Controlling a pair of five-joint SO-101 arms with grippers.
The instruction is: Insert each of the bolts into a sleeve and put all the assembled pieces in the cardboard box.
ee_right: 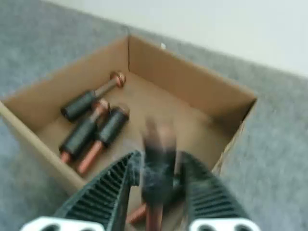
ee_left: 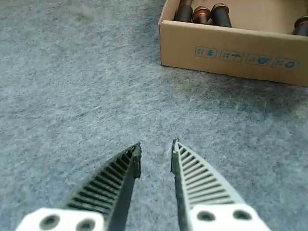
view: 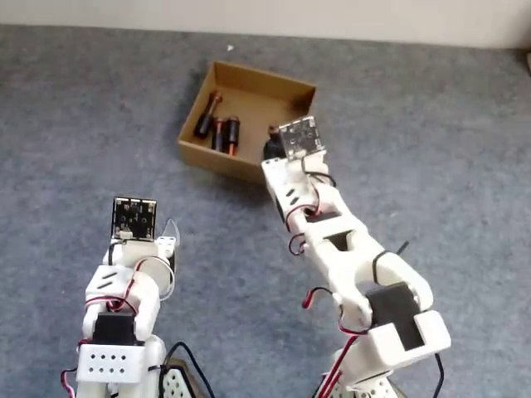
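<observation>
Grey carpet (view: 431, 124) covers the table, w/ lots of free room round the cardboard box (view: 257, 104), esp. to its right & near side in high view. The box sits toward the far edge, near a pale strip (view: 373, 16) beyond the carpet. The right arm (view: 348, 249) stretches diagonally to the box's near-right corner. The right gripper (ee_right: 159, 159) hangs over the rim there, jaws opening to release a sleeved bolt (ee_right: 156, 173), blurred, above the box floor. The left gripper (ee_left: 156, 147) is low over bare carpet, well short of the box's near wall, jaws apart w/ a small gap & nothing btwn. Three assembled pieces (ee_right: 79, 134) lie side by side in the box's left half; another lies in the right half, near the near-right corner.
</observation>
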